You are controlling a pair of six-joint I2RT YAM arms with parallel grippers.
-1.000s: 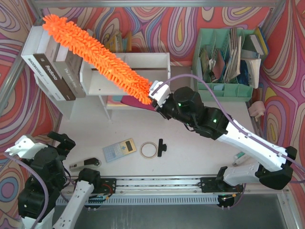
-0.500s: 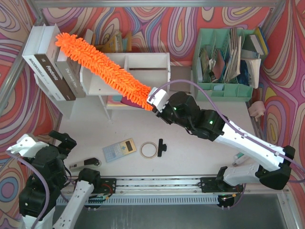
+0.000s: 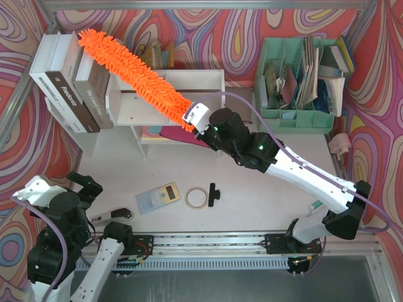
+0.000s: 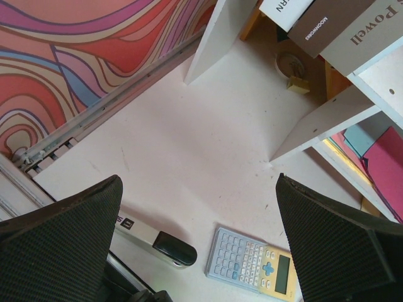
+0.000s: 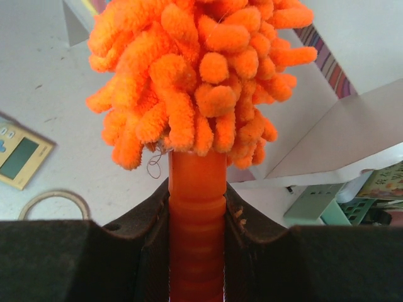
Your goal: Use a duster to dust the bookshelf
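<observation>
The right gripper is clamped on the handle of the duster, jaws narrow and pressing both sides of the ribbed orange shaft just below the fluff. Gripping at the handle end leaves the whole fluffy length free to work. The duster extends diagonally over the top board of the bookshelf, its far tip over the books stacked at the shelf's left end. This slant covers much of the top board in one pass. Contact with the board cannot be confirmed from above. The compartments below appear not yet dusted. The left gripper hangs wide and empty above the table, near the calculator and stapler, apart from the shelf so it does not obstruct the sweep
</observation>
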